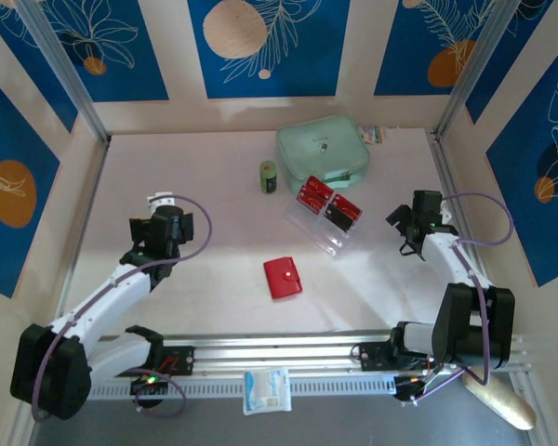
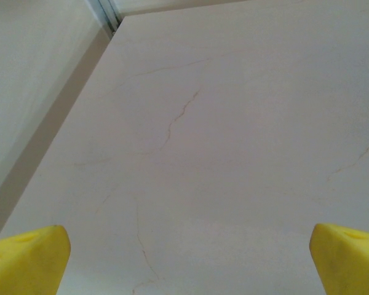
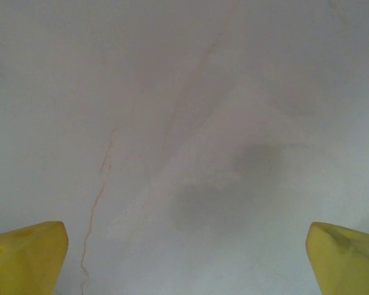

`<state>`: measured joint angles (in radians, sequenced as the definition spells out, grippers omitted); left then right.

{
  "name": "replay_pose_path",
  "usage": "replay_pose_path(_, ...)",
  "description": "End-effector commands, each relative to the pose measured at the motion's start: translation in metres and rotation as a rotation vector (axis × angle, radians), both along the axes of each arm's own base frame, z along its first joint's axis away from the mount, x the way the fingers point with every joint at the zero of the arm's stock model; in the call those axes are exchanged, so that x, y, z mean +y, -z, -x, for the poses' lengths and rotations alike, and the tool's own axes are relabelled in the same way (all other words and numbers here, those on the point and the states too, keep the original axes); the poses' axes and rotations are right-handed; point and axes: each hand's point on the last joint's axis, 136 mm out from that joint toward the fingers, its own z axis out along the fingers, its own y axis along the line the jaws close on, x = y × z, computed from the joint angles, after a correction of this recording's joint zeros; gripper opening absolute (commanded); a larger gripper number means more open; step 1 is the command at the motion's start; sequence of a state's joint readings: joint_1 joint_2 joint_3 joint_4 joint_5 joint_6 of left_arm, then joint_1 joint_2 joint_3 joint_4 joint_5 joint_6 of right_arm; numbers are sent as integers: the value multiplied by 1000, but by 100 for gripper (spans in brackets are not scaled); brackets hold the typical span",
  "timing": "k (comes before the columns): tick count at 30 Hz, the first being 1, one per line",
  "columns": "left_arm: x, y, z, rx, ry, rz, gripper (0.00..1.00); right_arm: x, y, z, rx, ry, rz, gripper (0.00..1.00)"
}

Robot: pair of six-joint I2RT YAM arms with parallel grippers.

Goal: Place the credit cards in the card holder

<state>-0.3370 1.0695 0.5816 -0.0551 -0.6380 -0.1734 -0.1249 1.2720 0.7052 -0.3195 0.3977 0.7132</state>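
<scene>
The red card holder (image 1: 282, 277) lies folded shut on the table's middle, its silver snap stud facing up. Red and black credit cards (image 1: 327, 204) rest in a clear plastic tray (image 1: 322, 234) behind it, to the right. My left gripper (image 1: 164, 206) hovers at the left of the table, well away from the holder. Its yellow fingertips (image 2: 27, 258) stand wide apart over bare tabletop. My right gripper (image 1: 402, 226) hangs at the right, just beside the tray. It is open too, its yellow fingertips (image 3: 344, 255) spread with nothing between them.
A mint-green zip pouch (image 1: 323, 149) sits at the back centre with a small green cylinder (image 1: 268, 176) to its left. Walls enclose the table on three sides. A metal rail (image 1: 288, 351) runs along the near edge between the arm bases.
</scene>
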Motion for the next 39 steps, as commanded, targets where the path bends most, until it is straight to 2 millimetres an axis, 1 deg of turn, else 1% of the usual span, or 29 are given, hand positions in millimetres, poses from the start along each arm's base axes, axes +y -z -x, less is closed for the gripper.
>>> replay_pose_path(1, 2, 8, -11, -13, 16, 18, 100, 6, -16, -18, -101, -122, 92, 99)
replay_pose_path(4, 3, 14, -18, -16, 32, 14, 100, 9, -27, -29, -178, -202, 211, 99)
replay_pose_path(5, 3, 14, -21, -22, 34, 10, 100, 9, -28, -32, -192, -217, 232, 99)
replay_pose_path(10, 3, 19, -37, -53, 69, -42, 100, 7, -30, -46, -250, -252, 290, 99)
replay_pose_path(12, 3, 23, -42, -64, 92, -40, 100, 9, -31, -52, -288, -267, 300, 99)
replay_pose_path(16, 5, 31, -52, -100, 125, -2, 100, 13, -28, -65, -342, -305, 322, 99)
replay_pose_path(22, 10, 44, -65, -145, 137, 15, 100, 22, -22, -75, -394, -371, 332, 99)
replay_pose_path(25, 8, 47, -70, -171, 158, 25, 100, 31, -23, -79, -460, -408, 317, 99)
replay_pose_path(26, 6, 51, -70, -164, 168, 33, 100, 34, -22, -78, -465, -427, 321, 99)
replay_pose_path(28, 4, 54, -72, -185, 192, 36, 100, 42, -23, -81, -477, -479, 318, 99)
replay_pose_path(30, 4, 57, -71, -168, 197, 56, 100, 52, -24, -82, -497, -528, 319, 99)
replay_pose_path(33, 2, 58, -72, -168, 215, 63, 100, 70, -22, -80, -546, -602, 365, 99)
replay_pose_path(34, -1, 57, -72, -173, 232, 68, 100, 74, -16, -78, -567, -615, 393, 99)
replay_pose_path(35, -2, 58, -72, -174, 242, 74, 100, 77, -18, -79, -608, -616, 422, 99)
replay_pose_path(37, -6, 63, -69, -175, 273, 89, 100, 82, -11, -76, -555, -648, 424, 99)
replay_pose_path(38, -8, 65, -69, -185, 290, 91, 100, 84, -13, -79, -557, -656, 424, 99)
replay_pose_path(39, -7, 63, -69, -215, 294, 79, 100, 84, -12, -82, -559, -656, 425, 99)
